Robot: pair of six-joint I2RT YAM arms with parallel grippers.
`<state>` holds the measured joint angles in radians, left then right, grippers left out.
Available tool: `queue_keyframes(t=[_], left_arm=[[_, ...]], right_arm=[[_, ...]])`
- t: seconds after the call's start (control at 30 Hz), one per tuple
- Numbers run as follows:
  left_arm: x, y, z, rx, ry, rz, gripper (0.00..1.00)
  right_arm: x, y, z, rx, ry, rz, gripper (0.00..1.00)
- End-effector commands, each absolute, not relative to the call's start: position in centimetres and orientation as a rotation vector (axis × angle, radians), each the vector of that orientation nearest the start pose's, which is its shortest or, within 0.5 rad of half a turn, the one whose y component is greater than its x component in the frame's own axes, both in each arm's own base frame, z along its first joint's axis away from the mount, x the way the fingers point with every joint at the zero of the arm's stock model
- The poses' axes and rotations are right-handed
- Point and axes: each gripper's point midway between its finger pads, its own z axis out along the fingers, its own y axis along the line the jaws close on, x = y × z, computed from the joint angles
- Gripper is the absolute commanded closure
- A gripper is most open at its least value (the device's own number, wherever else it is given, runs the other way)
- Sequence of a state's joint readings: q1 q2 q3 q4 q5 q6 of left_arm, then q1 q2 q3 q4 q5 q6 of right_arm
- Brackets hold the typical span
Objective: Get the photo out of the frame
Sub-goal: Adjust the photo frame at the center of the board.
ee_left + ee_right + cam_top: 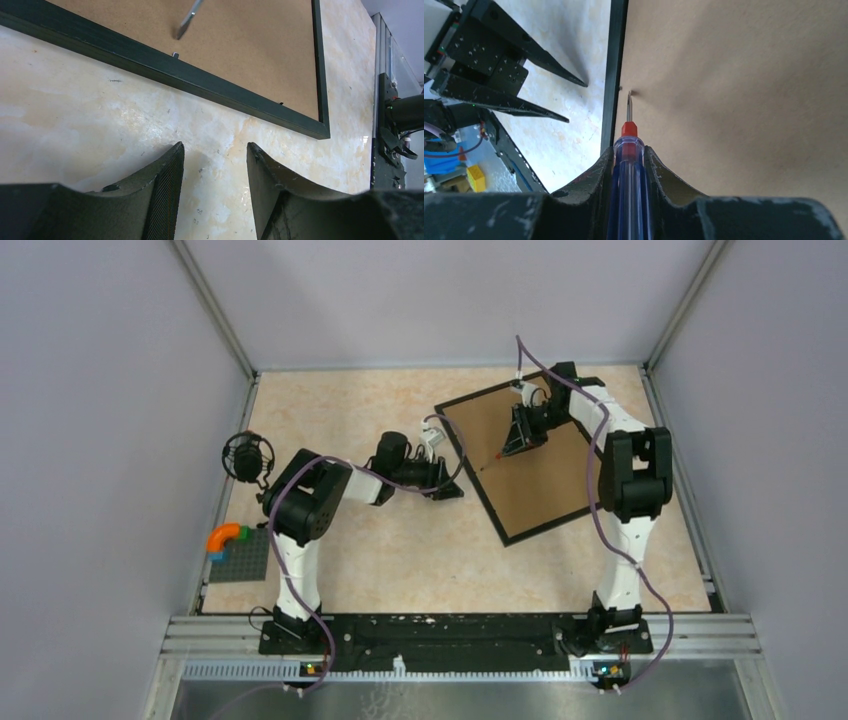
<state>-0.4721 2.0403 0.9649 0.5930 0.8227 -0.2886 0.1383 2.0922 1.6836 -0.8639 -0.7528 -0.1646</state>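
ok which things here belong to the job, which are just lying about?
Job:
large black picture frame, brown board back facing up
blue-handled screwdriver with red collar

Lying about:
grey studded baseplate
orange curved brick on it
round black object

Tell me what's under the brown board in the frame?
Only the brown board shows, ringed by the black frame. Whatever lies beneath it is covered.
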Motion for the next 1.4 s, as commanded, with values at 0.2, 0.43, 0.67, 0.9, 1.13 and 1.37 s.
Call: queue_keyframes(t=[0.2, 0.43, 0.67, 0.9, 1.13, 1.37], left_arm=[[35.2, -33.3, 4.2, 0.769, 1.965, -1.287, 0.45], [36.4, -33.7, 3.8, 0.759, 1.974, -1.276, 0.45], [37.2, -34.0, 3.9, 0.747, 1.970, -1.264, 0.45], [37.4, -33.6, 5.4, 0.756, 1.944, -1.239, 0.44], [35.8, -31.2, 9.3, 0.845, 1.937, -1.089, 0.36], [33.5, -27.3, 14.9, 0.900, 1.926, -0.892, 0.02]], right_arm=[[41.2, 16.9, 7.5, -0.480, 2.654, 1.305, 1.00], [40.6, 16.3, 6.4, -0.506, 2.691, 1.341, 1.00], [39.1, 16.9, 6.2, -0.507, 2.696, 1.427, 1.00], [37.2, 19.0, 6.5, -0.537, 2.686, 1.521, 1.00], [31.3, 20.4, 5.3, -0.655, 2.734, 1.540, 1.00], [25.5, 22.3, 4.4, -0.741, 2.771, 1.509, 1.00]])
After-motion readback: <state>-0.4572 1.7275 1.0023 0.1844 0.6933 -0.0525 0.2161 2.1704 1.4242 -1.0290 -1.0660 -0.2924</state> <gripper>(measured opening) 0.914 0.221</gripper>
